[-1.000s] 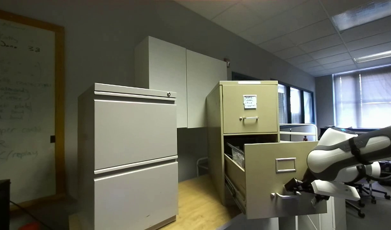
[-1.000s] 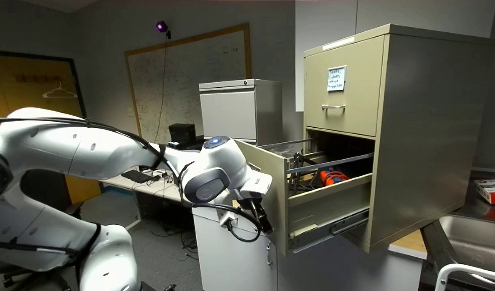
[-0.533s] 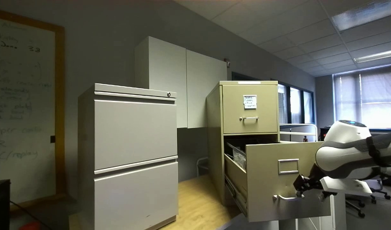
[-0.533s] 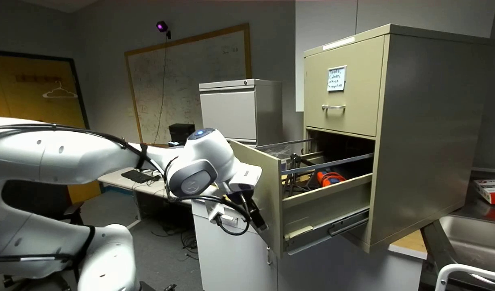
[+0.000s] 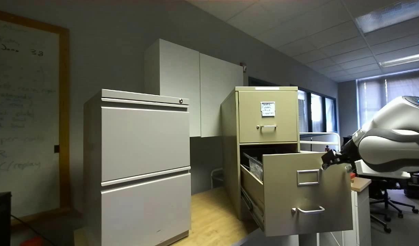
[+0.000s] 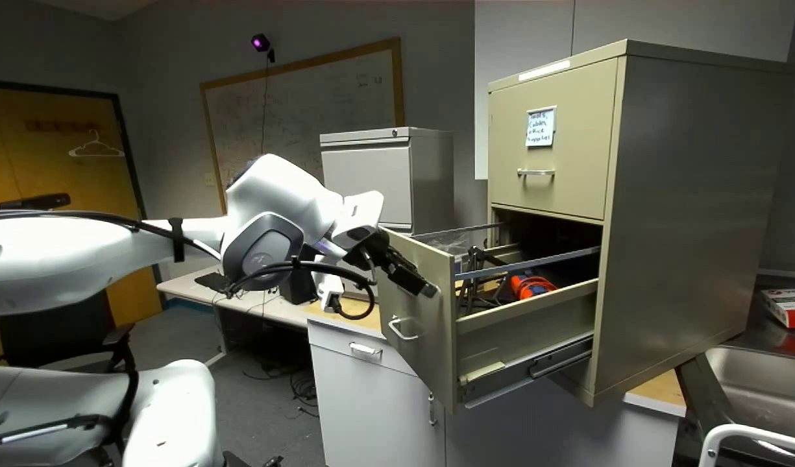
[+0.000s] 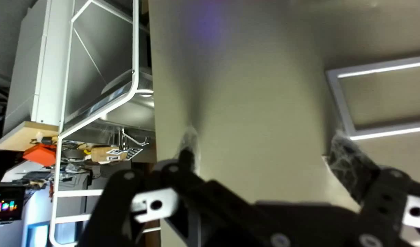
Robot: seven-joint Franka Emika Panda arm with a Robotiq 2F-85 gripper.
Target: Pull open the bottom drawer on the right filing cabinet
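The tan filing cabinet (image 5: 230, 153) (image 6: 689, 214) stands on the right in both exterior views. Its bottom drawer (image 5: 284, 198) (image 6: 429, 363) is pulled far out, showing tools and cables inside. The drawer's silver handle (image 5: 310, 210) (image 6: 403, 332) is free. My gripper (image 5: 336, 167) (image 6: 429, 288) is open and empty, above the handle, close in front of the drawer front beside the label holder (image 5: 308, 184). In the wrist view my gripper (image 7: 264, 135) has its fingers wide apart, with the drawer front (image 7: 261, 85) filling the space between them. Whether the fingertips touch it I cannot tell.
A pale grey two-drawer cabinet (image 5: 144, 143) stands beside the tan one. The closed top drawer (image 5: 250, 116) carries a white paper sheet. A white cabinet (image 6: 371, 395) stands below the open drawer. A sink (image 6: 760, 383) and a white rail (image 7: 64, 164) lie at the side.
My gripper was down at the handle and has moved up off it. The drawer came out a little more, then shifted back in very slightly.
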